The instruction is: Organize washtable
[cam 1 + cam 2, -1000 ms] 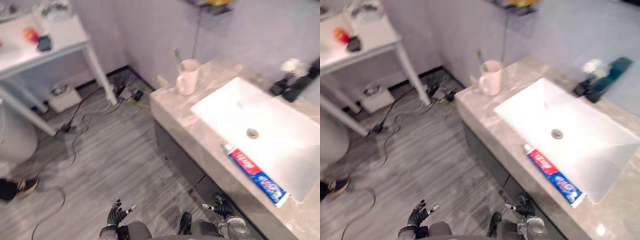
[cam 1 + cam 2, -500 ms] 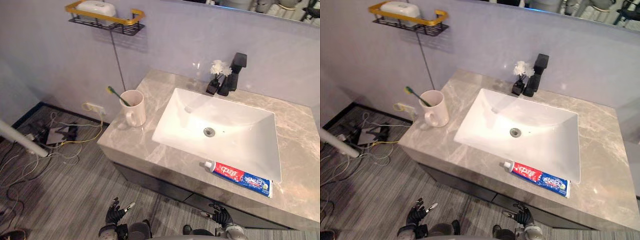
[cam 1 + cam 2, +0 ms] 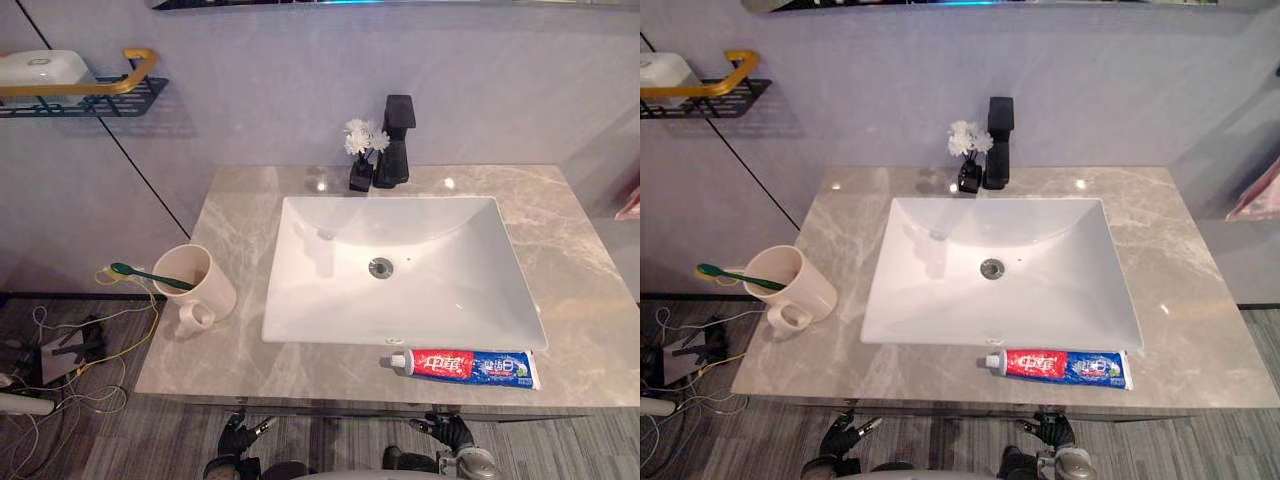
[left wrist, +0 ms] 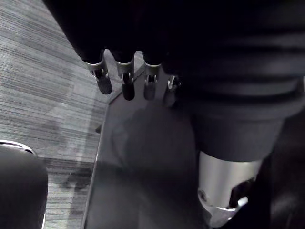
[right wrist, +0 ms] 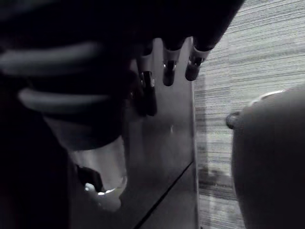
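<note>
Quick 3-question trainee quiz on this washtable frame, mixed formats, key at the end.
1. True or false: the toothbrush rests in the mug.
2. The toothpaste tube lies: A) inside the mug, B) on the counter along the near edge of the sink, C) on the wall shelf.
3. Missing word: the left hand and right hand, low in front of the counter, hold ____.

Key: 1 true; 2 B; 3 nothing.

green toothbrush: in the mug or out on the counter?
In. The green toothbrush leans in the cream ceramic mug, one end inside the opening, the other out past the rim.
</note>
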Motion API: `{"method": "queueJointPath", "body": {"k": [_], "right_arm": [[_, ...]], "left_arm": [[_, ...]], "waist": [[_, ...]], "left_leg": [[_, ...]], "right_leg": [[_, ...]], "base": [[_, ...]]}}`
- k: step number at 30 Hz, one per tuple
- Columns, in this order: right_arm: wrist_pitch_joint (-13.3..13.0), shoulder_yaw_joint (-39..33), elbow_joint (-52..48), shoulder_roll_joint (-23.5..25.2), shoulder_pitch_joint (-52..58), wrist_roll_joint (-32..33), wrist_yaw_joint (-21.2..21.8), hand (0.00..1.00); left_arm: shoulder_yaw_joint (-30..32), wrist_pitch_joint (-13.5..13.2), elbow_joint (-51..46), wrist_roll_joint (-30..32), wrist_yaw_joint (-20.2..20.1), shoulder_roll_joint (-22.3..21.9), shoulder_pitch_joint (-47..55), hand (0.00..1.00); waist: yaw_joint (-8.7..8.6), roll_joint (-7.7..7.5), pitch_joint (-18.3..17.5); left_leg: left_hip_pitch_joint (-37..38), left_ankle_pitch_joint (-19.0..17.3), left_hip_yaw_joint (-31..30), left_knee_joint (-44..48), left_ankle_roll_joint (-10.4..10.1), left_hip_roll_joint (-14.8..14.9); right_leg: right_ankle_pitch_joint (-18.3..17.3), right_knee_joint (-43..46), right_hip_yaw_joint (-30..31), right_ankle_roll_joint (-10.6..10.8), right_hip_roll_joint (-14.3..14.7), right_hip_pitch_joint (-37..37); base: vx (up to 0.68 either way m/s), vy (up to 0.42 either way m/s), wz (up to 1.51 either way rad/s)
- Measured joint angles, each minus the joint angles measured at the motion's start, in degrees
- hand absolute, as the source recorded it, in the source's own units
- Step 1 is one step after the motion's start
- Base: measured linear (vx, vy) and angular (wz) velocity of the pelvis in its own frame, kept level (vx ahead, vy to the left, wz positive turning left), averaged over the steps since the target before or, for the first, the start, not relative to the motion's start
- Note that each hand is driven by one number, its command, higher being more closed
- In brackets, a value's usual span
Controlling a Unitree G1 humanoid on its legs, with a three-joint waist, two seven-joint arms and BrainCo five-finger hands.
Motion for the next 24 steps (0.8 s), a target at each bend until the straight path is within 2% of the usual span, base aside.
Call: {"method": "queueJointPath", "body": {"k": [4, 5, 11, 13, 14, 18, 24], "right_arm": [[-1.0, -0.7, 0.0, -0.2, 0.2, 0.0, -0.1, 0.00], [-1.2, -1.0, 0.0, -0.4, 0.1, 0.0, -0.1, 0.00], [-2.0, -3.7, 0.2, -1.0, 0.0, 0.0, -1.3, 0.00], [-1.9, -4.2, 0.6, -1.0, -0.1, 0.0, -1.4, 0.00], [-1.9, -4.2, 1.0, -0.7, -0.2, -0.1, -1.3, 0.00], [-1.9, -4.3, 2.4, -1.0, 0.3, -0.1, -1.4, 0.00], [-1.7, -4.7, 2.9, -1.3, 1.2, -0.8, -1.4, 0.00]], "left_arm": [[0.6, 0.0, 0.0, 0.2, 0.2, 0.2, 0.2, 0.00], [0.6, -0.2, 0.0, 0.3, 0.2, 0.3, 0.2, 0.00], [0.6, -0.6, 0.0, 0.9, 0.2, 0.5, 0.2, 0.00], [0.5, -0.6, 0.1, 1.0, 0.1, 0.4, 0.4, 0.00], [0.8, -0.7, 0.0, 1.0, 0.1, 0.5, 0.2, 0.00], [1.0, -0.6, 0.2, 1.0, 0.2, 1.1, 0.8, 0.00], [1.0, -0.6, 0.8, 1.0, 0.2, 1.2, 0.8, 0.00]], "waist": [[0.12, -0.38, 0.0], [0.12, -0.39, 0.0], [0.01, -0.83, -0.1], [0.07, -0.55, -0.3], [0.24, -1.27, -0.1], [-0.07, -1.96, -1.1], [-0.01, -1.81, -1.4]], "left_leg": [[-0.7, -0.3, -2.0, 2.8, -0.4, -0.4], [-0.8, -0.3, -3.8, 2.3, -0.4, -0.8], [0.5, -0.5, -4.5, -4.2, -0.2, -0.8], [2.0, -2.2, -4.6, -7.2, 0.4, 0.0], [2.3, -2.3, -4.0, -8.0, 0.5, 0.0], [3.0, -2.5, -2.8, -8.7, -0.1, -0.3], [4.1, -1.9, -4.0, -10.9, -1.1, -0.6]], "right_leg": [[0.6, -1.6, 1.8, -0.1, 0.0, 0.8], [1.6, -2.8, 2.4, -0.1, 0.4, 0.7], [6.0, -6.4, 5.5, -0.6, 1.9, -1.1], [7.4, -7.9, 6.4, -0.7, 2.8, -1.0], [8.3, -8.1, 6.8, -0.8, 3.0, -1.1], [8.5, -8.3, 8.3, -0.9, 3.0, -1.1], [8.2, -8.3, 8.4, -1.2, 3.0, -1.3]], "base": [[-0.03, 0.003, -0.18], [-0.05, -0.014, -0.36], [-0.08, 0.011, -0.25], [-0.13, 0.039, -0.30], [-0.15, 0.027, -0.35], [-0.13, 0.004, -0.22], [-0.01, 0.004, -0.03]]}}
